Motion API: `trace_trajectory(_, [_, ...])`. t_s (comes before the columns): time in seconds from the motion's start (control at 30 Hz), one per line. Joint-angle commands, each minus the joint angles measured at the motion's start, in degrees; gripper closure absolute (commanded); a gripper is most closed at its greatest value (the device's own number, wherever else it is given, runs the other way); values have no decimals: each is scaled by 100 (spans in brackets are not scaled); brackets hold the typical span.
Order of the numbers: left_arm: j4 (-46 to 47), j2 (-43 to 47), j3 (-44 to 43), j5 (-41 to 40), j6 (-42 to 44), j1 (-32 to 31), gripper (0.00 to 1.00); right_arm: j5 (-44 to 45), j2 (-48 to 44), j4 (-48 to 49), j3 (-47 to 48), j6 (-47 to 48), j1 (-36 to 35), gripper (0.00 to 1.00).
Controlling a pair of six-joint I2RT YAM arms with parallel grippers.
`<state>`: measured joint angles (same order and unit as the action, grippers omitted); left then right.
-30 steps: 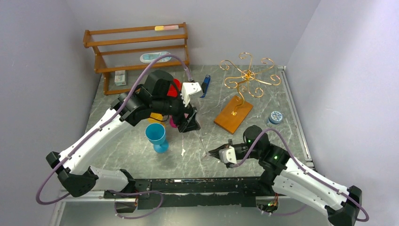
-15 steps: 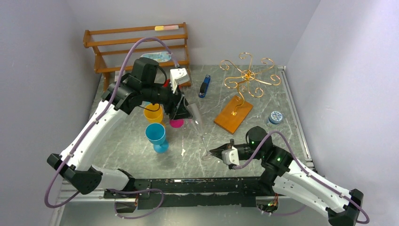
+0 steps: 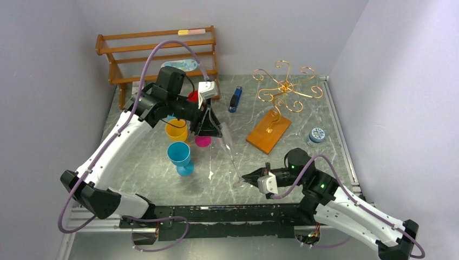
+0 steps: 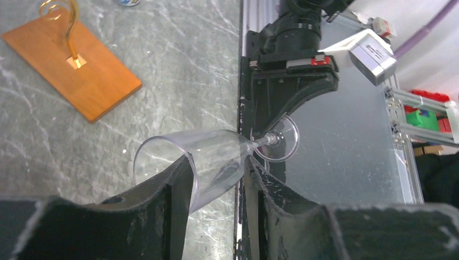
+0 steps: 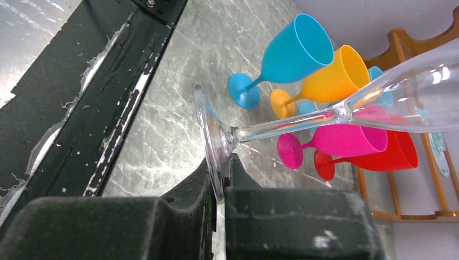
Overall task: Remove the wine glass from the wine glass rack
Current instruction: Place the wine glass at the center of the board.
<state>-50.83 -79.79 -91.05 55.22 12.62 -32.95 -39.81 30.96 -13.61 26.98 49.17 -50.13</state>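
The clear wine glass [image 3: 230, 151] lies tilted in the air between my two grippers, off the rack. My left gripper [image 3: 214, 128] is closing on its bowl; in the left wrist view the bowl [image 4: 216, 154] sits between both fingers [image 4: 174, 189]. My right gripper [image 3: 247, 177] is shut on its round foot, which shows pinched edge-on in the right wrist view [image 5: 214, 146]. The wine glass rack [image 3: 284, 86], gold wire scrolls on an orange-brown base [image 3: 268, 131], stands at the back right with nothing on it. Its base also shows in the left wrist view [image 4: 70, 70].
Blue [image 3: 179, 156], yellow [image 3: 176, 130], pink [image 3: 203, 142] and red [image 3: 193, 96] goblets stand under and beside the left arm. A brown slatted shelf [image 3: 157, 54] is at the back left. A blue tool [image 3: 235, 99] and a round tin [image 3: 316, 135] flank the rack.
My left gripper has turned a little but hardly shifted, with the glass bowl in it. My right gripper has hardly moved, still on the foot.
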Motion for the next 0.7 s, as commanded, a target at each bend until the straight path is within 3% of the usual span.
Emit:
trace_trajectory(0.0, [-431,-58,133,1229,692,-36,56,414,-96,608,16,185,13,100])
trace_trajectory(0.23, [-1498,-177,39,1284,1713,-42,59,897,-43,924,12,630,16,100])
trace_trajectory(0.33, [-1265,-123,118,1167,1534,-40,63,1078,190,645,195,1064,13,100])
trace_trajectory(0.67, [-1226,-62,276,933,1342,-41,95,1902,613,519,618,1965,12,100])
